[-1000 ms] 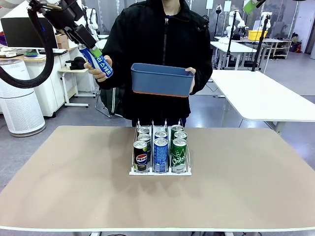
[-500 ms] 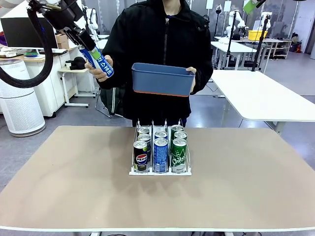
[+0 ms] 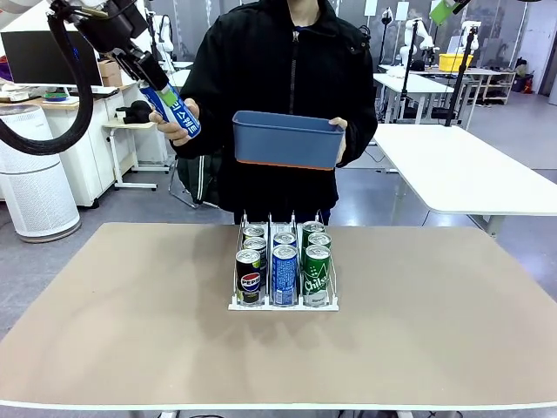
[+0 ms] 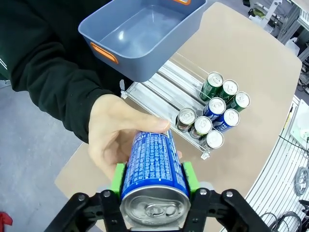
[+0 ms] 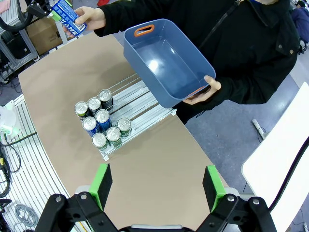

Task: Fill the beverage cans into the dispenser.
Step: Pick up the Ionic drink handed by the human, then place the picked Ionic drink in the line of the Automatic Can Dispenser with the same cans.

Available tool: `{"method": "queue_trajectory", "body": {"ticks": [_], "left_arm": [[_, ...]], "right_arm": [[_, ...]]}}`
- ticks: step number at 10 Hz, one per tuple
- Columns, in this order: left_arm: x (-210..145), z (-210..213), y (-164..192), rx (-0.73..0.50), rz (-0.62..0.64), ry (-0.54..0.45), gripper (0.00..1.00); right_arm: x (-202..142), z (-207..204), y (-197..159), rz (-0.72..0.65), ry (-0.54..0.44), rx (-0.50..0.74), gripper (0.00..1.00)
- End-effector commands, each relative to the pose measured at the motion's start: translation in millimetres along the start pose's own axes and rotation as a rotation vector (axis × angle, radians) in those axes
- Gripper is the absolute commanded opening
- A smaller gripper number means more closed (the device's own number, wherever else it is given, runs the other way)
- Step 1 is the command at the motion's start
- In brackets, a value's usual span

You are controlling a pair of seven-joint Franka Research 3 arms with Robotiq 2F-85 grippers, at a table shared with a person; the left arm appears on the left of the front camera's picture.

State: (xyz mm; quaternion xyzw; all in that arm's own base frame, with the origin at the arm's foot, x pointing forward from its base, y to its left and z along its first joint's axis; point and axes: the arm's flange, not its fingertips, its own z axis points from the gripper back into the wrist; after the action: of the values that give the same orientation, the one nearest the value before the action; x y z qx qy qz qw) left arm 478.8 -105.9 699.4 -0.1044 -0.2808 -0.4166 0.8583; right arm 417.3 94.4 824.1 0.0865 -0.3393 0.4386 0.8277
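Pocari can, blue-white, silver top

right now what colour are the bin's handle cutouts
Orange, clearest in the left wrist view on the blue bin.

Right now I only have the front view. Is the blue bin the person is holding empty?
Observer: Yes. The left wrist view looks down into the blue bin, and its floor is bare.
Operator: Is the left tool actually gripping the can?
Observer: Yes. Its green pads press both sides of the blue can, and the person's hand is wrapped around it too.
Operator: And the right tool?
Observer: It's open and holding nothing, high above the table.
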Motion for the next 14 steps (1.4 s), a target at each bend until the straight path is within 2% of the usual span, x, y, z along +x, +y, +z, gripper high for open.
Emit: {"method": "queue_trajectory", "body": {"ticks": [1,2,14], "left_arm": [[-0.4,5.3,-0.6,0.011,0.040,0.000,0.06],[0.0,0.0,0.0,0.000,0.000,0.000,0.06],[0.0,0.0,0.0,0.000,0.000,0.000,0.06]], "right_arm": [[-1.8,0.0,0.9,-0.007,0.000,0.000,1.00],[-1.8,0.0,0.9,-0.007,0.000,0.000,1.00],[-1.8,0.0,0.9,-0.007,0.000,0.000,1.00]]}}
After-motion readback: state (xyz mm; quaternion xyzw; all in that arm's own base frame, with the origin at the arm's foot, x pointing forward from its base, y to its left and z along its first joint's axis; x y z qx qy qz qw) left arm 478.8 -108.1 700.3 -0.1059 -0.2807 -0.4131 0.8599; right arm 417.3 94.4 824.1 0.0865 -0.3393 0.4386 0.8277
